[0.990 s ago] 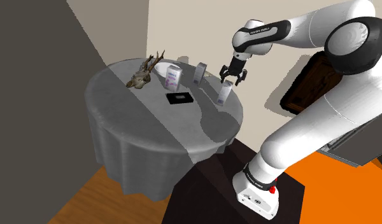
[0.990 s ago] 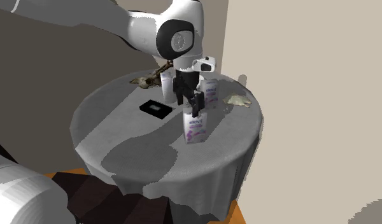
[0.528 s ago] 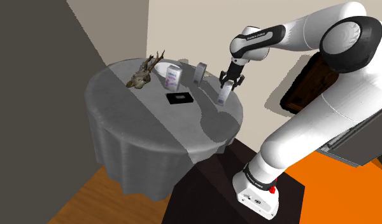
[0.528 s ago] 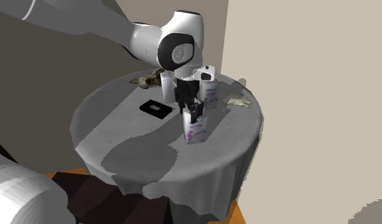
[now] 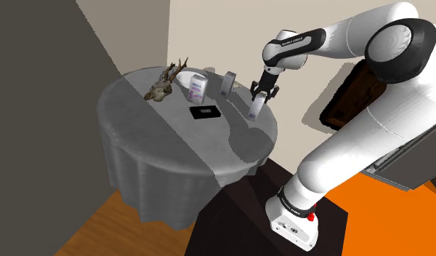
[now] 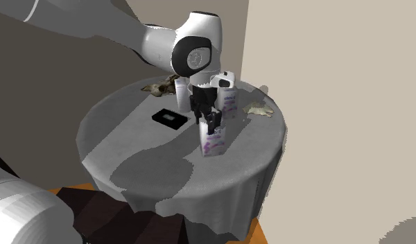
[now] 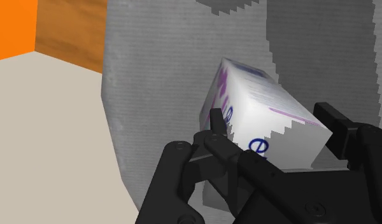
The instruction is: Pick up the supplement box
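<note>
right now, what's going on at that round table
A white robot arm has its black hand open around the top of a white supplement box with purple print, on the round grey table. The box stands on the table, not yet lifted. A second similar box, a flat black item and a skull-like piece sit elsewhere on the table.

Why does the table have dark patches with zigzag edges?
They are shadows. Shoulder view: a darker patch lies on the table near the gripper. Wrist view: the shadow edges look stair-stepped, on the table and on the supplement box.
</note>
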You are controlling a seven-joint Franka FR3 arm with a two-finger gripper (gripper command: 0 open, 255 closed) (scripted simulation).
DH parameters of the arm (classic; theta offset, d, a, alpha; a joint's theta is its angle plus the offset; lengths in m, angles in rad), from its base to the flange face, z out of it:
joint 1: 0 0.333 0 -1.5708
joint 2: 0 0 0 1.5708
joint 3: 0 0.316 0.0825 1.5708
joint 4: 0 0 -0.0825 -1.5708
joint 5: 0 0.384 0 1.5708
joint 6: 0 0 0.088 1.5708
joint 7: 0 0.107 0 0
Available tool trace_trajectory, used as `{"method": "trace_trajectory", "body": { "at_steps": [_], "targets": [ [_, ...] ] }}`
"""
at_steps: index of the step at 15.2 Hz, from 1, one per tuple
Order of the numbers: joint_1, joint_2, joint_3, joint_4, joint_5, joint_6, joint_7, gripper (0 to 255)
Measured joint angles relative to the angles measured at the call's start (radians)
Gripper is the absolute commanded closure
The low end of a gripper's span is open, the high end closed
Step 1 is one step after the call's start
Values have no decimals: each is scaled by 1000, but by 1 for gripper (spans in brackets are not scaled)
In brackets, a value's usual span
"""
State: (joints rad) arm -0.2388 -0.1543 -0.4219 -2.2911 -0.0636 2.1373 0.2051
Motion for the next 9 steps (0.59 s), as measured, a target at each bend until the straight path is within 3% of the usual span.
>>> {"method": "trace_trajectory", "body": {
  "at_steps": [9],
  "targets": [
    [0,-39,9,60,-12,-97,11,255]
  ]
}}
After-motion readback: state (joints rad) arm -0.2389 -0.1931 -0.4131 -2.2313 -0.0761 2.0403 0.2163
